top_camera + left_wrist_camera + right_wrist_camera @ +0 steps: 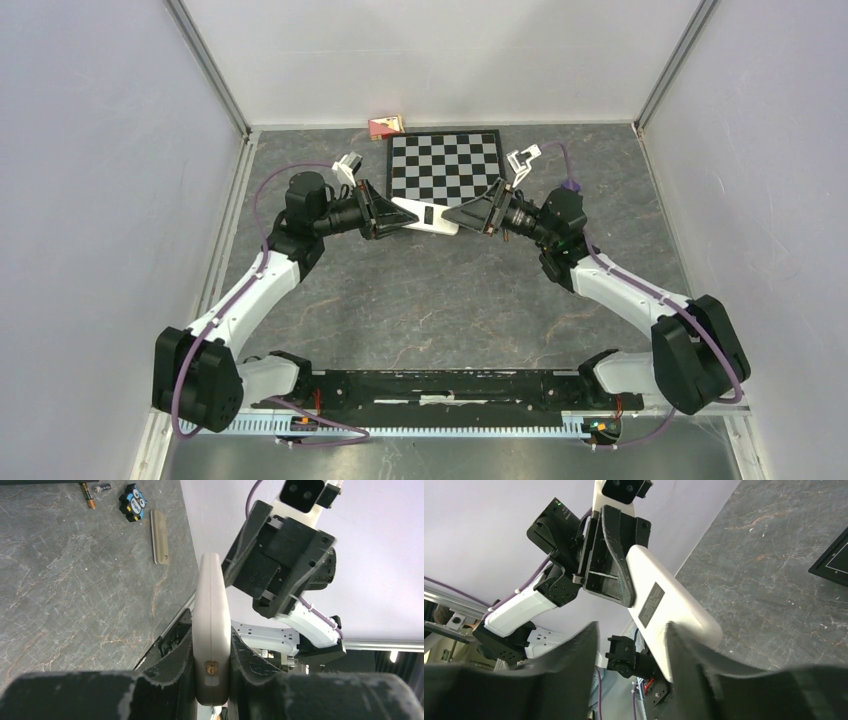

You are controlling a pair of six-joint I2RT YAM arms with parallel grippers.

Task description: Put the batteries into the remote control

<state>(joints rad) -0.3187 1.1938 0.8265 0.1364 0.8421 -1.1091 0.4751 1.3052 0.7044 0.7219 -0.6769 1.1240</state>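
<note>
My left gripper (378, 212) is shut on one end of the white remote control (425, 217) and holds it in the air above the table. In the left wrist view the remote (212, 610) stands edge-on, clamped between the jaws of the left gripper (212, 645). My right gripper (470, 215) faces the remote's other end. In the right wrist view the right gripper (631, 630) is open and holds nothing, and the remote (674, 607) runs beside its right finger (694, 665), label side showing. Two batteries (88, 494) lie on the table far off; only one shows in part from the top.
A beige battery cover (160, 536) and a small blue and black block (132, 502) lie near the batteries. A checkerboard (445, 165) lies at the back of the grey stone table (420, 300), with a red box (386, 125) behind it. White walls close three sides.
</note>
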